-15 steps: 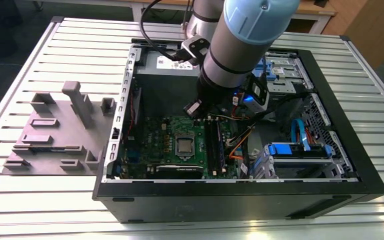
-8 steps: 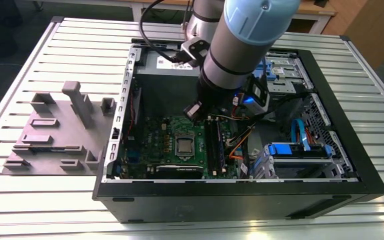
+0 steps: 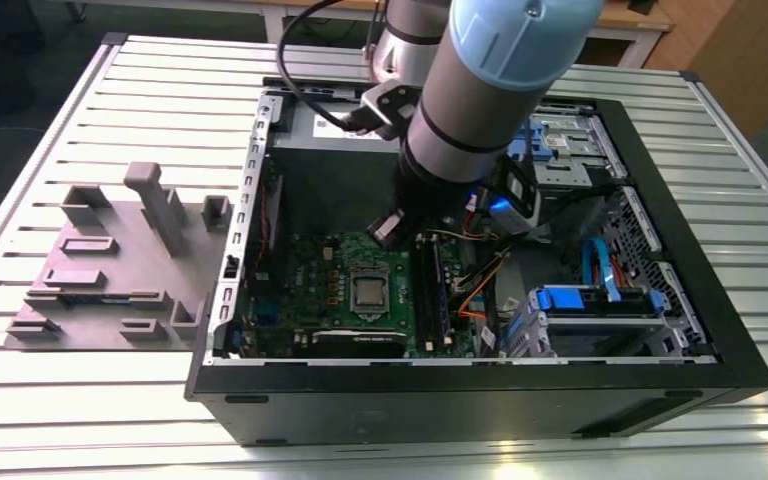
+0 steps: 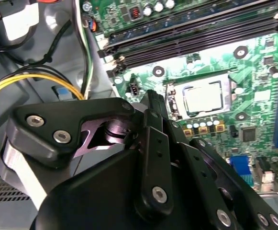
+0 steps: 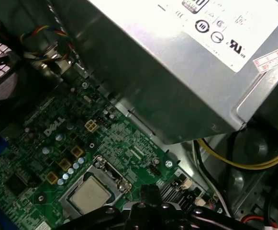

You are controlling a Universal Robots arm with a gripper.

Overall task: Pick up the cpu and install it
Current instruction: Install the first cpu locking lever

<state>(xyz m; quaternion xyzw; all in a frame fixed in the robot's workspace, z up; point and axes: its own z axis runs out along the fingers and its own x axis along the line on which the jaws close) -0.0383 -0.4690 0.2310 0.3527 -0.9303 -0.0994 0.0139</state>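
Open PC case [image 3: 651, 375] lies on its side on the slatted desk [image 3: 77, 400]. Inside it: green motherboard [image 3: 317, 285], and the cpu [image 3: 369, 292] sits flat in its socket on that board, metal frame around it. Seen also in both wrist views, cpu [image 4: 203, 99] [image 5: 90, 195] seated in the socket.

Beside the socket, dark memory slots [image 4: 191, 36]. Blue drive cage [image 3: 595, 300] toward the exterior view's right. Yellow cables [image 5: 253, 165] run past the board's edge. Grey power supply [image 5: 177, 62] at the case's far end.

Hand [image 3: 392, 232] hangs inside the case, above the board, just beyond the cpu and apart from it. Nothing seen in it; fully shut.

Grey fixture [image 3: 117, 265] on the desk, at the exterior view's left of the case.
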